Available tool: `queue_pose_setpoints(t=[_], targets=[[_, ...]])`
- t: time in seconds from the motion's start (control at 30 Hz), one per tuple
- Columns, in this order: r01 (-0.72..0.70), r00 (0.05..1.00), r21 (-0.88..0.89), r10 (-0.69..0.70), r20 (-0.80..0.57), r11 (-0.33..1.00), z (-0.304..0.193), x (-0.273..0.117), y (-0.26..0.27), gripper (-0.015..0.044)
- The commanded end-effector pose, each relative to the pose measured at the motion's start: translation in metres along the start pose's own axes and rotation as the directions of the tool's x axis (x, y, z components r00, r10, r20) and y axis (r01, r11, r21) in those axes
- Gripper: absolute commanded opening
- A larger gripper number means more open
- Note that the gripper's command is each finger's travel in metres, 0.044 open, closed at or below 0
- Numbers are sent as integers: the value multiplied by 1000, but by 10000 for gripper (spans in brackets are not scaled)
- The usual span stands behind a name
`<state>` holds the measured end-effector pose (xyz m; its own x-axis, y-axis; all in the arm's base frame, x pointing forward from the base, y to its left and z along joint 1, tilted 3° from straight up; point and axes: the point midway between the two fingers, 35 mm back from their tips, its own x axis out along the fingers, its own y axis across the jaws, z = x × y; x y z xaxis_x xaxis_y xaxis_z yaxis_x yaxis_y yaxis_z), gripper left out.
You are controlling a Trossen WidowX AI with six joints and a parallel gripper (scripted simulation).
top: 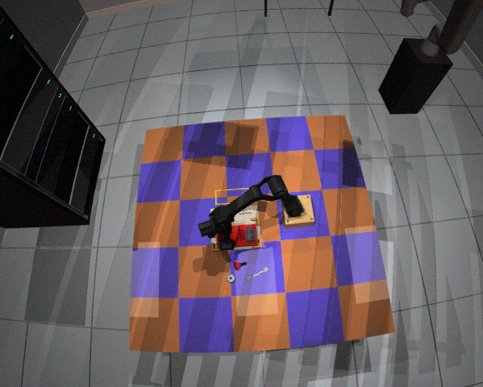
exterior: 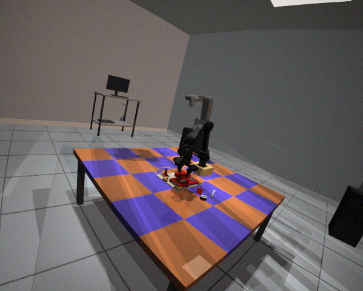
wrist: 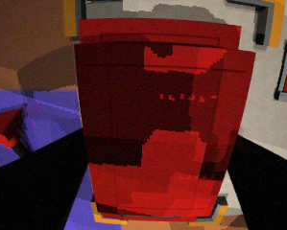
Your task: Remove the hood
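My gripper point(exterior: 183, 173) point(wrist: 158, 137) is shut on the red hood point(exterior: 180, 175) point(wrist: 133, 96), one black finger against each long side. In the exterior view the hood is held a little above the toy car point(top: 245, 214) point(exterior: 195, 181) point(wrist: 268, 110), which has a flat white base, red parts and yellow corners. In the wrist view the hood hides much of the car. In the top view the arm hides the fingertips. The marked area is a yellow outline point(top: 215, 197) on the table behind the car, partly covered by the arm.
A small red piece with a black end point(top: 237, 265) point(exterior: 199, 190), a small wheel point(top: 232, 278) point(exterior: 203, 197) and a pale wrench-like part point(top: 258, 273) point(exterior: 213, 193) lie in front of the car. The arm's tan base block point(top: 307, 204) stands to the right. A short red post point(exterior: 166, 171) rises from the car.
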<state>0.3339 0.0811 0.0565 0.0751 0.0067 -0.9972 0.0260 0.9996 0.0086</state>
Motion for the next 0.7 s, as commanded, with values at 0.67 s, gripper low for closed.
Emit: queue_pose_setpoints(t=[0.67], targets=[[3, 1000, -1, -3, 5, 1000, 8, -37, -56, 0]])
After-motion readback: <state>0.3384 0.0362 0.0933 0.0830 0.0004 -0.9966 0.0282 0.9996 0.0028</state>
